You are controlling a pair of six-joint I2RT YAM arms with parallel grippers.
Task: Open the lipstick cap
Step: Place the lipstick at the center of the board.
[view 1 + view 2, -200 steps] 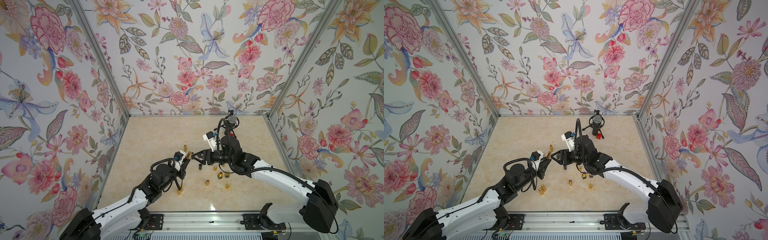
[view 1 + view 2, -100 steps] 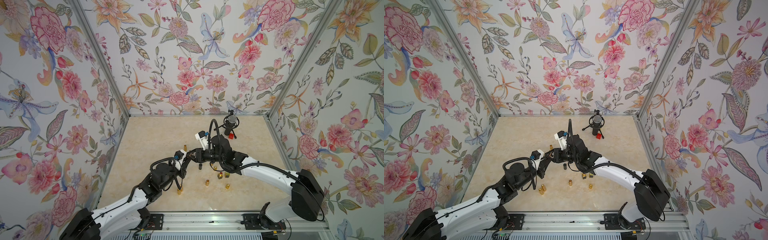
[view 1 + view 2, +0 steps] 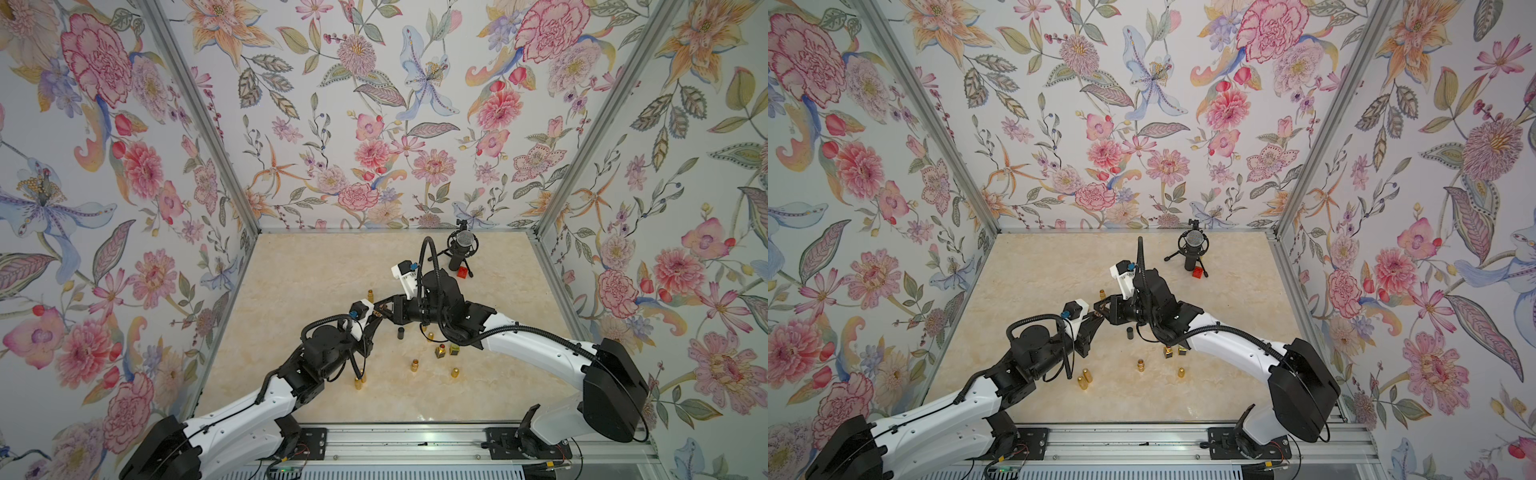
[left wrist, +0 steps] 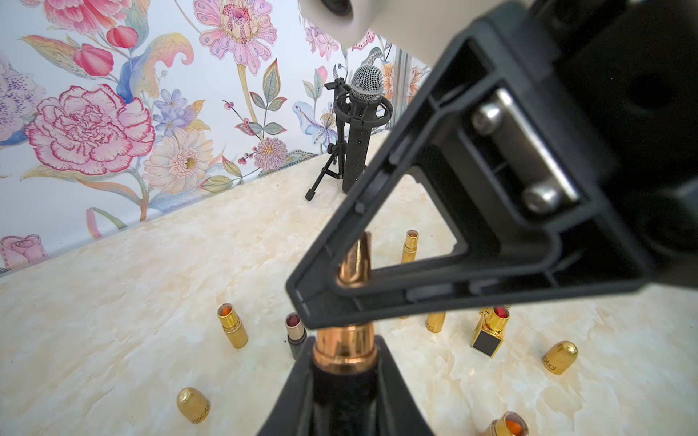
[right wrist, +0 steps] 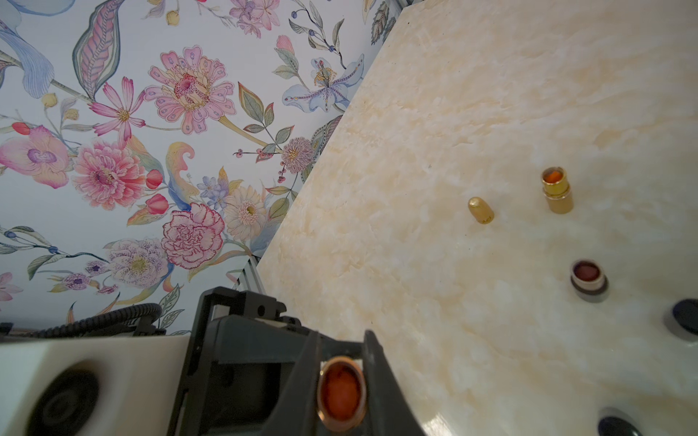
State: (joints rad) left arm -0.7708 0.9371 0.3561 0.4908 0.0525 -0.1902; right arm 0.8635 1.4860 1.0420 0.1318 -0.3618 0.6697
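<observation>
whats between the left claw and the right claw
Only the copper lipstick: left claw grips its base, right claw its upper part, shown in the left wrist view.

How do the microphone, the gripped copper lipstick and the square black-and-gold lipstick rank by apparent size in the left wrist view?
1. copper lipstick: biggest; it is right at the lens, though partly hidden.
2. microphone: smaller, far back.
3. square black-and-gold lipstick: clearly smallest.

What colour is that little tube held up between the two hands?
The lipstick tube is shiny copper-gold; it shows clearest in the left wrist view.
</observation>
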